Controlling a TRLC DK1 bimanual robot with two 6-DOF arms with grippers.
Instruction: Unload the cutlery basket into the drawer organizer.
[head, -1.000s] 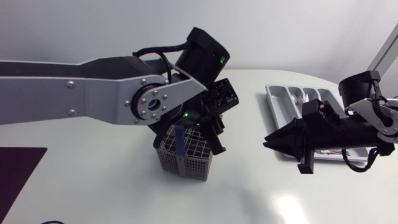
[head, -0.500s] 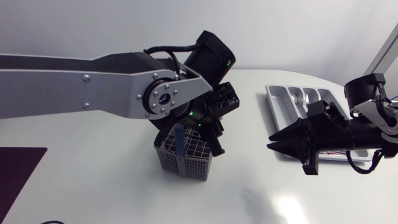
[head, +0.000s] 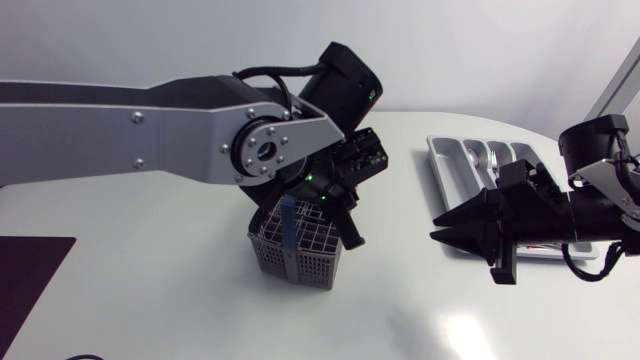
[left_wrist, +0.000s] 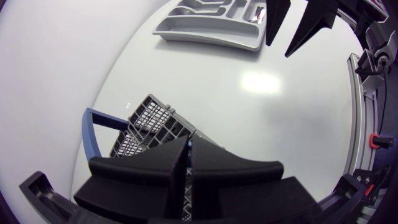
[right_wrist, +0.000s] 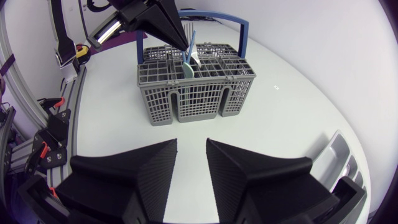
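Your left gripper (head: 350, 232) is pinched almost shut, its tips at the top of the one basket (head: 290, 262), beside a few utensils. Your right gripper (head: 440, 233) stands narrowly open and empty, with the one organizer (head: 440, 160) behind it.

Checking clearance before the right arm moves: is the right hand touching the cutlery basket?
Apart. Head view shows bare table between the right hand and the cutlery basket; right wrist view agrees.
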